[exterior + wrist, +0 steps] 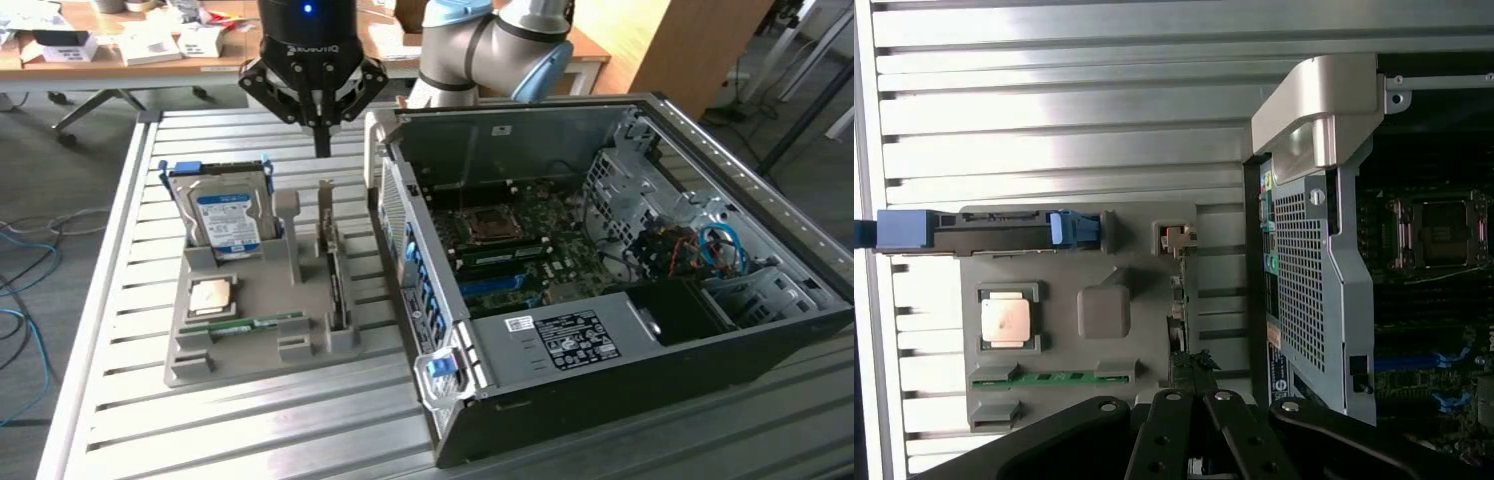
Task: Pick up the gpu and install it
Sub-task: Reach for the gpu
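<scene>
On the slatted bench (pixel 200 430), a grey tray (pixel 187 372) holds a blue-labelled hard drive (pixel 227 215) standing upright, a square processor (pixel 214 297) and a green memory stick (pixel 247 322). The open computer case (pixel 521 135) stands just beside the tray on the exterior view's right. The gpu (pixel 334 275) stands on edge in the tray slot nearest the case, with its metal bracket at the far end. The pincer (pixel 322 148) hovers above that bracket end, apart from it, its fingers pressed together and holding nothing.
</scene>
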